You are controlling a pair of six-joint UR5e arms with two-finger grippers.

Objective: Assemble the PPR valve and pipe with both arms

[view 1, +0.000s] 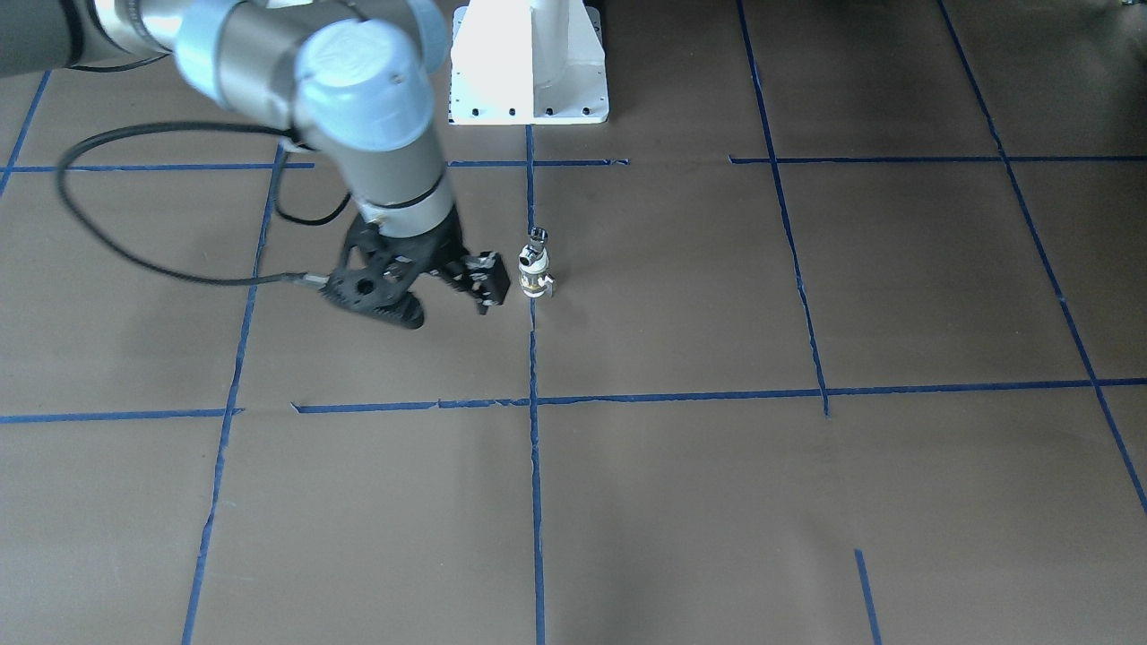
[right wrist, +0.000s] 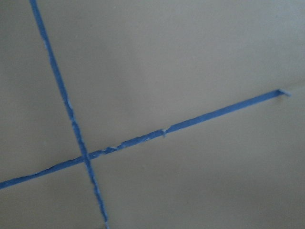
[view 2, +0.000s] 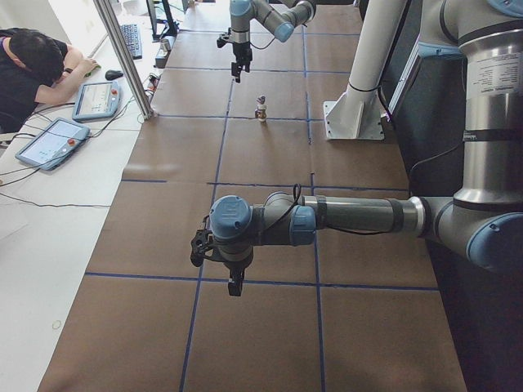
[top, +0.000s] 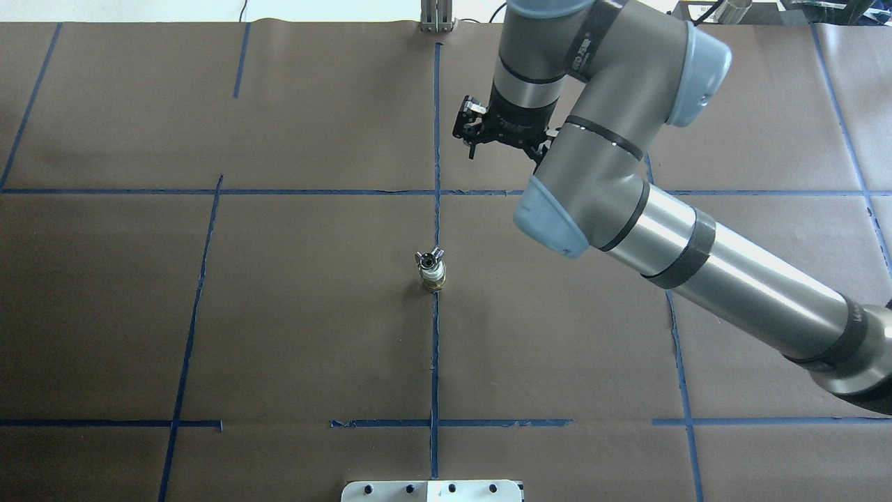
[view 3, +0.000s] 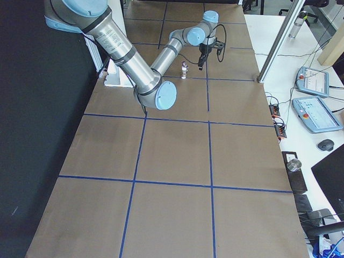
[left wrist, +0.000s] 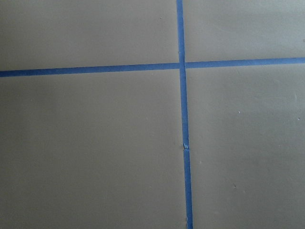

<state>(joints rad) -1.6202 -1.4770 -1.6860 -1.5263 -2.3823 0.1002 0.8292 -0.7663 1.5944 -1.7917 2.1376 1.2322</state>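
Observation:
The PPR valve [view 1: 535, 281], with white ends and a brass band, stands upright on the brown paper at the table's centre line. The chrome T-shaped pipe [view 1: 536, 244] sits on top of it, joined to it. They also show in the overhead view, the valve [top: 434, 278] below the pipe [top: 428, 257]. My right gripper [view 1: 448, 300] hangs open and empty beside them, a short way off toward the operators' side, and also shows from overhead [top: 502, 136]. My left gripper [view 2: 234, 282] shows only in the exterior left view, far from the parts; I cannot tell whether it is open or shut.
The white pedestal [view 1: 529, 63] stands at the robot's edge of the table. Blue tape lines [top: 435, 348] grid the brown paper. Both wrist views show only paper and tape. A person [view 2: 33, 73] and tablets are at a side desk.

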